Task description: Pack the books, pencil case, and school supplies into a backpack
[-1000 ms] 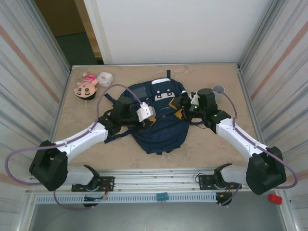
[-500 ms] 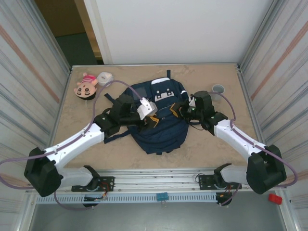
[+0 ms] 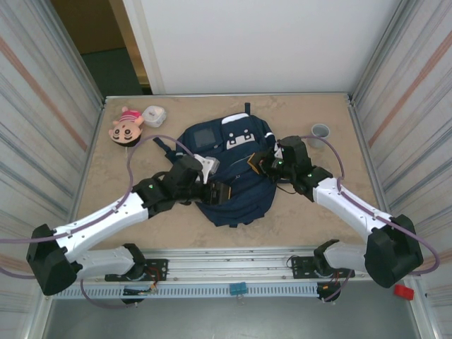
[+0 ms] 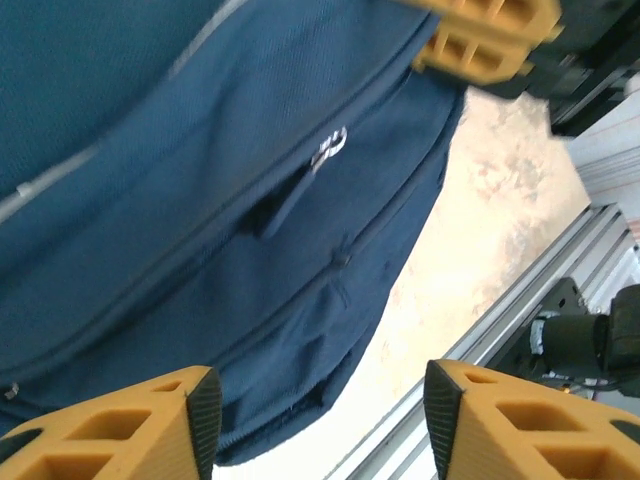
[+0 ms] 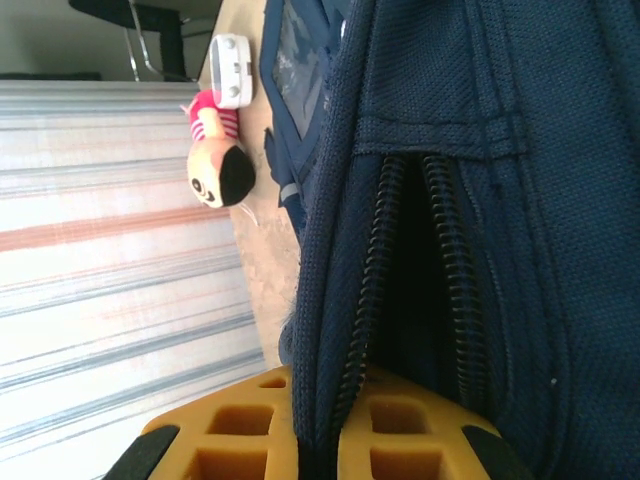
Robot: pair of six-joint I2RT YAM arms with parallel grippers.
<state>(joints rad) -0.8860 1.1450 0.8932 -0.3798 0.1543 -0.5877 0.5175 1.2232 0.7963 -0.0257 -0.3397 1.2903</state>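
Since the backpack (image 3: 233, 176) is limp fabric, its stitched zip edge (image 5: 335, 300) is judged the best hold — right claw (image 5: 320, 440) clamped there, left claw (image 4: 315, 400) parted and empty.

This is a robot lab test cell: a beige table (image 3: 282, 113) fenced by ribbed panels (image 3: 42, 120) at left and right, a metal rail (image 3: 233, 267) along the bottom of the frame. A plain white board (image 3: 268, 42) closes the top.

backpack (image 3: 229, 180): navy woven cloth, matt, coarse weave up close; zip (image 5: 372, 300) has dark coil teeth. left gripper (image 4: 318, 420) fingers (image 4: 500, 425): matt orange plastic, open-celled. table (image 3: 296, 226): smooth beige marbled top. near rail (image 3: 240, 265): bare metal.
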